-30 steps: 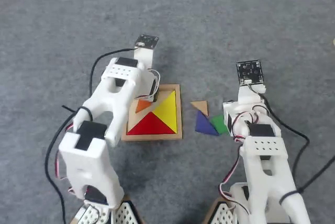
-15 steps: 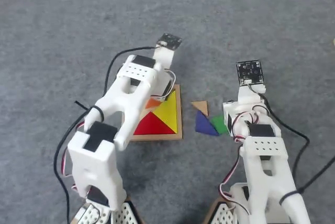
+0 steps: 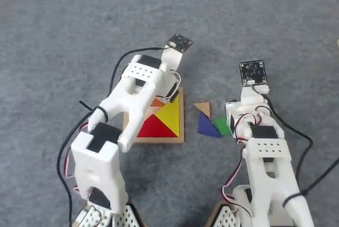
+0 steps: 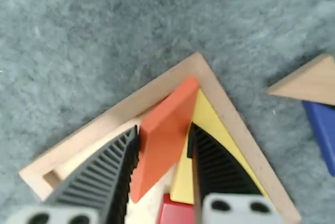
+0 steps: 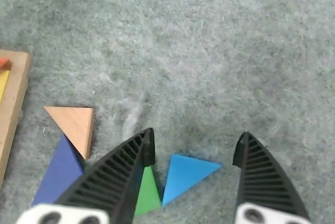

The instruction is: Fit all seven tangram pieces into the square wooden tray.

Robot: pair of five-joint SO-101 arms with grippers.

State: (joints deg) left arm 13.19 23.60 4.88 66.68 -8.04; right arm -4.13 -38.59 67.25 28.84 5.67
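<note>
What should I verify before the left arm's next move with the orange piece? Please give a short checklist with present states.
1. Left tool around the orange piece: ok.
2. Orange piece flat inside the tray: cannot tell; it looks tilted at the corner.
3. Yellow triangle and red triangle seated in the tray: ok.
4. Right tool open, away from the tray: ok.
5. All pieces in: not ok; tan triangle, dark blue piece, green triangle and light blue triangle lie outside.
</note>
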